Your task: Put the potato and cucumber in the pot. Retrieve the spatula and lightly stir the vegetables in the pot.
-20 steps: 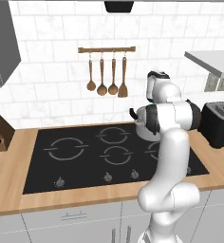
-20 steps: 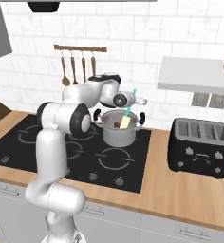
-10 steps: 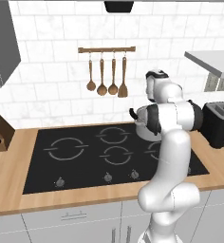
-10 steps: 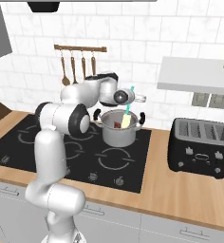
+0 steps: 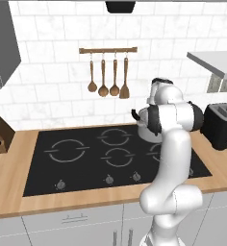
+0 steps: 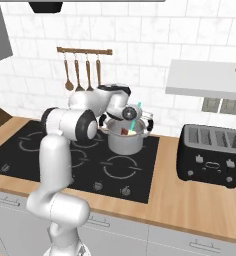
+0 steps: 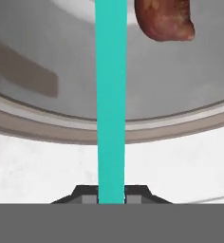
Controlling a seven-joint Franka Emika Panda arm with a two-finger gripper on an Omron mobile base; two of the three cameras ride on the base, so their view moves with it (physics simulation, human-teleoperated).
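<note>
A second had passed, and the hand (image 7: pixel 111 193) had moved down with the tool; it stayed closed on the thin teal handle (image 7: pixel 110 95) of a stirring tool, and the handle still reached down into the steel pot (image 6: pixel 124 142). Its lean looked at most slightly different from a moment earlier. The pot stood on the far right ring of the stove (image 6: pixel 117 172), left of the toaster (image 6: pixel 211 156) on the counter (image 6: pixel 190 200). Inside it lay a reddish-brown lump (image 7: pixel 163 21), probably the potato, beside something pale; I could not pick out the cucumber for certain. A wooden spatula (image 5: pixel 124 90) hung on the wall rack (image 5: pixel 107 50) beside the spoons, so the teal tool seemed to serve as the stirrer. Such downward movement suited lowering the tool into the pot for a light stir, near the end of the job.
</note>
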